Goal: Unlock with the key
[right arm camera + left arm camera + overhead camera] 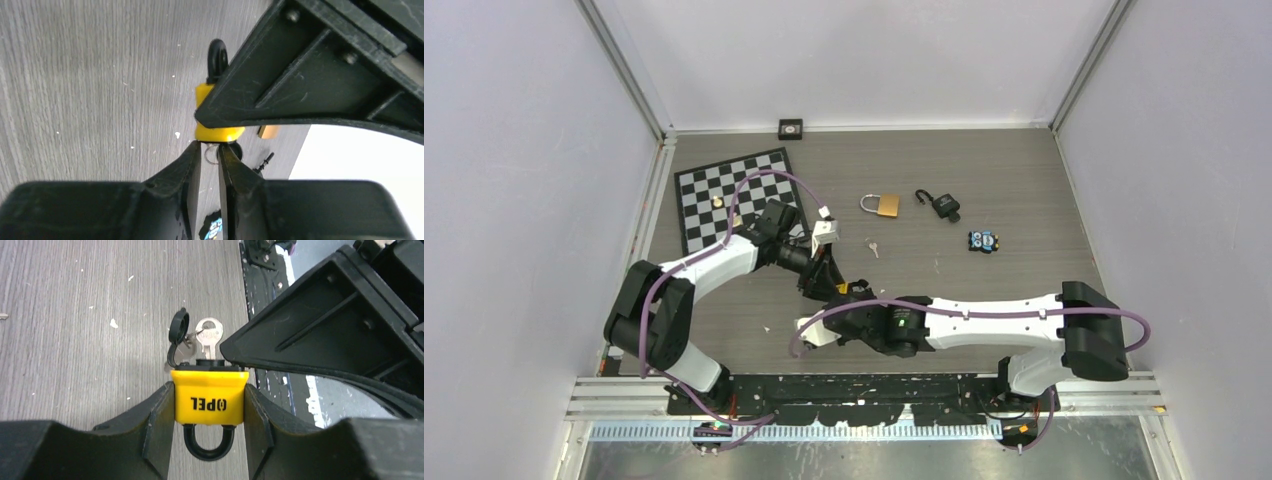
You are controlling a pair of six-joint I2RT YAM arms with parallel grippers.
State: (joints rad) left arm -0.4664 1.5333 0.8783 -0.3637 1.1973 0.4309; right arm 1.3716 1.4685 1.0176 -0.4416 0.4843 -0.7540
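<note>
A yellow padlock (209,397) marked OPEL, with a black shackle (208,447), sits between the fingers of my left gripper (209,405), which is shut on its body and holds it above the table. A silver key (207,335) stands in its keyhole, with a black dust cap (178,327) flipped aside. My right gripper (207,150) points at the padlock's key end (217,131). Its fingers stand a narrow gap apart, and the key ring shows between the tips. In the left wrist view its finger (310,330) lies just right of the key. Both grippers meet at the padlock (841,288) in the top view.
A brass padlock (884,205), a black padlock (942,206), a loose small key (874,247) and a small colourful object (984,241) lie on the far table. A chessboard (734,195) lies at the far left, with a small black box (791,128) by the back wall.
</note>
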